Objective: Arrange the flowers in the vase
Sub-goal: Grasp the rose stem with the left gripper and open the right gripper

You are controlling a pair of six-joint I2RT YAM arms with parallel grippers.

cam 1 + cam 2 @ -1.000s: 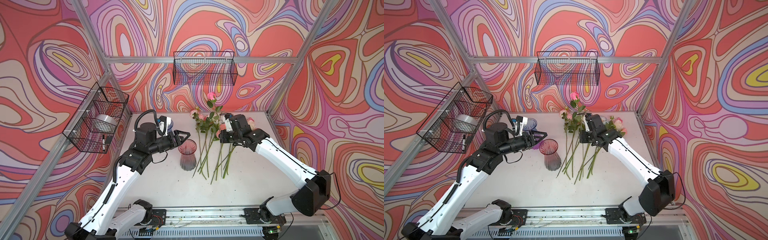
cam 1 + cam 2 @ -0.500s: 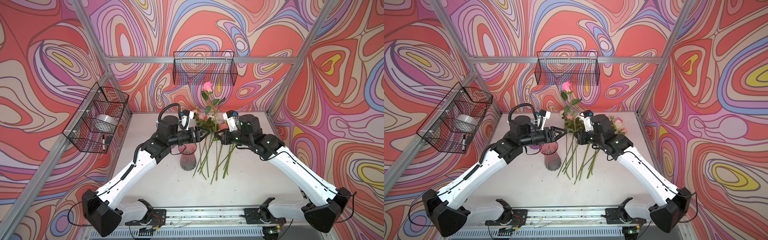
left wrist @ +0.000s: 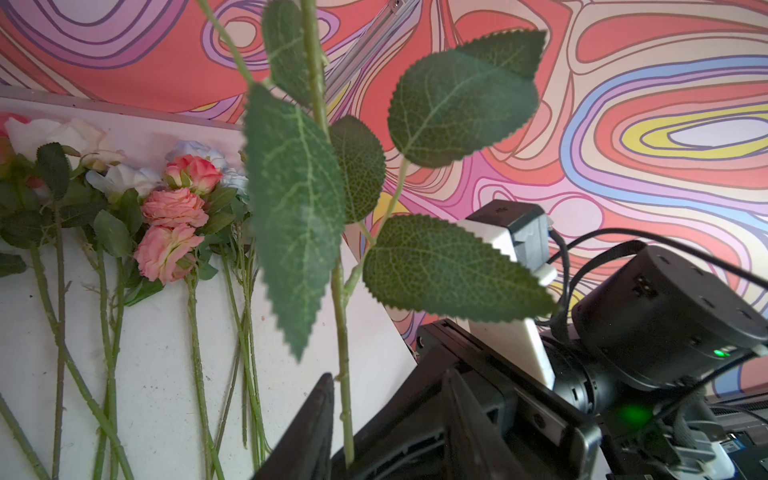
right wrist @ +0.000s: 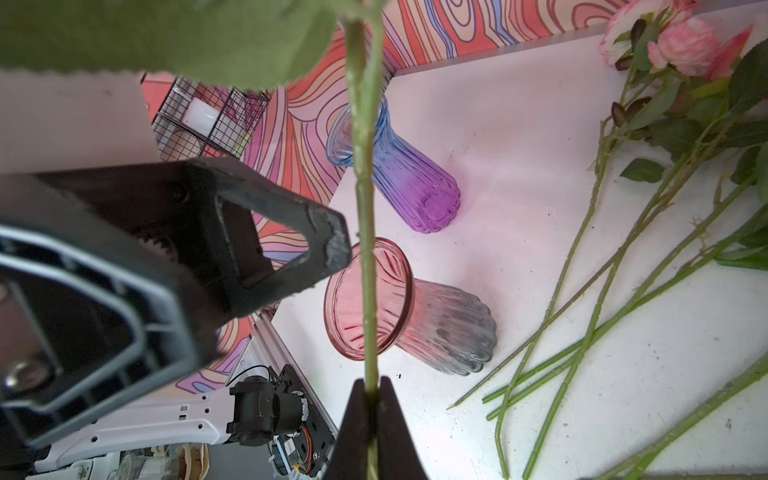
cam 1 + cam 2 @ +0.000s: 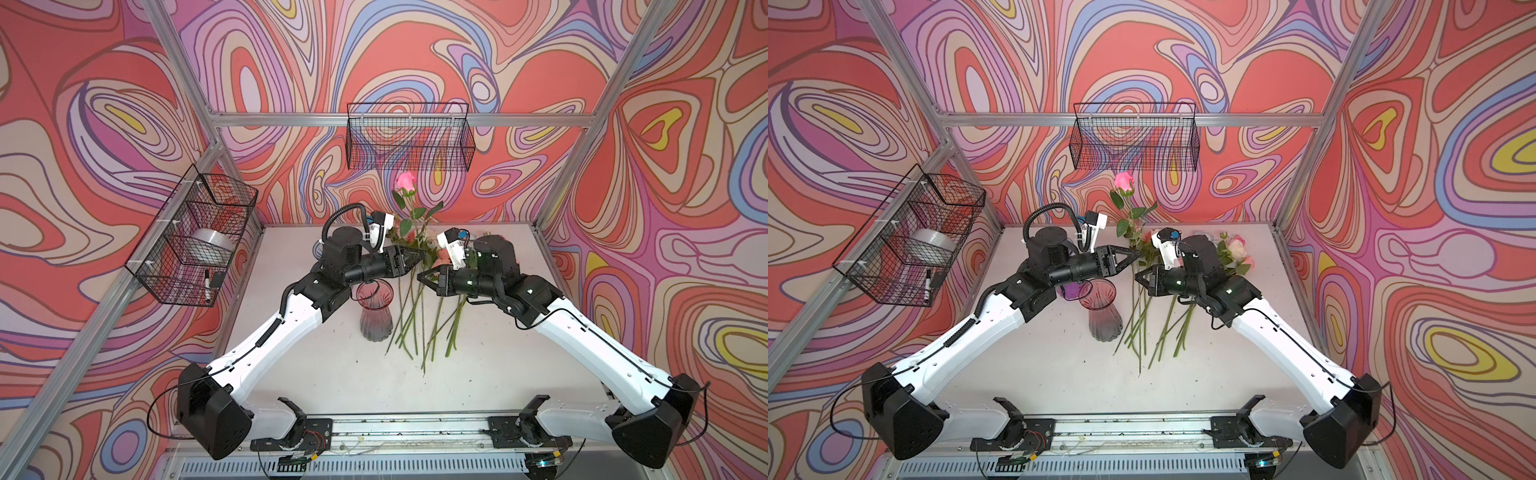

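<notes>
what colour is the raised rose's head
The rose head is bright pink; clearest in a top view.

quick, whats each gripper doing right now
left gripper: partly open, fingers either side of the pink rose stem, not clamped.
right gripper: shut on that same stem, farther from the bloom.

raised flower [image 5: 406, 181] upright, stem in right gripper [image 5: 420, 277] | left gripper [image 5: 421, 254] just above it, stem between jaws | vase [image 5: 375, 309] under left gripper | lying flowers [image 3: 174, 208] on table [image 5: 311, 374] beneath right gripper, beside vase
</notes>
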